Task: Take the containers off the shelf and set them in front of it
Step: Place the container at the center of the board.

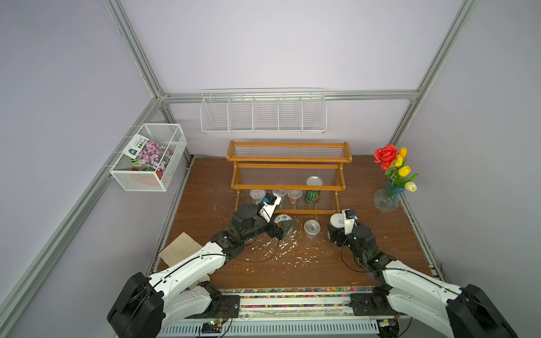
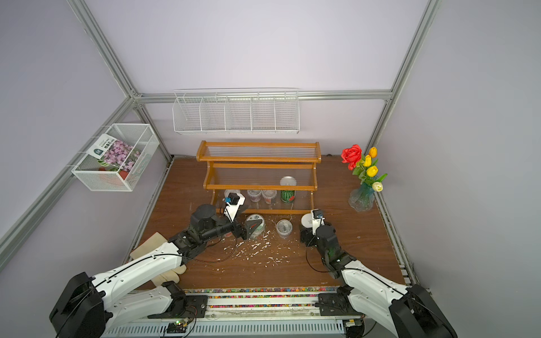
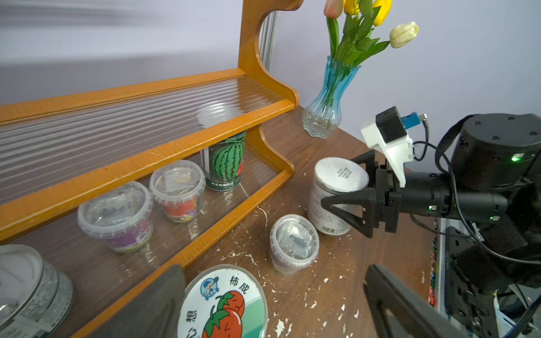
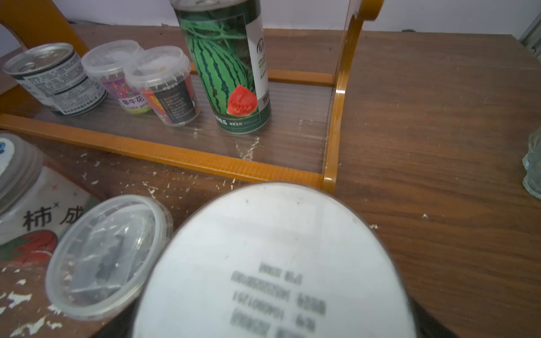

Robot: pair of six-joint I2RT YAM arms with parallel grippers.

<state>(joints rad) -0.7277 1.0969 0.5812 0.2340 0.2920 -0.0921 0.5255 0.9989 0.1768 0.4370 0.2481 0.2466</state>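
**Table** (image 1: pixel 380 243): brown wood-grain top.

**Shelf** (image 1: pixel 288 159): orange-brown stepped rack with clear ribbed panels, at 12 o'clock on the table.

**Vase** (image 1: pixel 386 199): blue glass, holding flowers, in the 2 o'clock corner.

**Right gripper** (image 3: pixel 336 183): clasped around the big white-lidded tin (image 4: pixel 263 263), a finger against each side. The tin stands on the table just before the shelf's 3 o'clock end.

**Left gripper** (image 1: pixel 286 226): open, jaws spread wide astride the red-fruit-labelled jar (image 3: pixel 225 304), with a gap on one side. The jar stands on the table before the shelf.

**Watermelon-print can** (image 4: pixel 231 76): lowest tier, toward 3 o'clock.

**Silver pull-tab can** (image 4: pixel 52 79): lowest tier, 9 o'clock end.

**Clear lidded cups** (image 4: pixel 114 73) (image 4: pixel 164 82): two, side by side between those cans.

**Third clear lidded cup** (image 1: pixel 311 228): on the table, with the jar at its 9 o'clock and the tin at its 3 o'clock.

**White flakes** (image 1: pixel 281 248): scattered at the table centre.
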